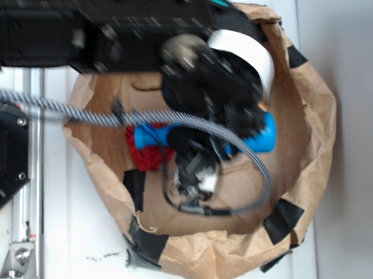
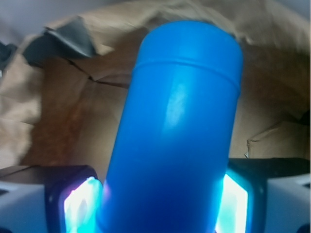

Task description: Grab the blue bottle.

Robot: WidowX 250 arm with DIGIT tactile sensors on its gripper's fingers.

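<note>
The blue bottle (image 1: 263, 137) is on its side inside the brown paper bag (image 1: 310, 119), with its narrow neck to the left and its wide base to the right. The arm hides its middle. My gripper (image 1: 201, 149) comes down over that middle. In the wrist view the bottle (image 2: 180, 121) fills the space between my fingers, and the glowing pads (image 2: 85, 206) press against both of its sides. My gripper (image 2: 158, 206) is shut on it. I cannot tell whether the bottle is off the bag floor.
A red flower (image 1: 148, 158) lies just below the bottle's neck. The bag's crumpled walls, patched with black tape (image 1: 285, 219), ring the area. A white curved piece sits on the arm. A striped cable (image 1: 83, 114) crosses from the left.
</note>
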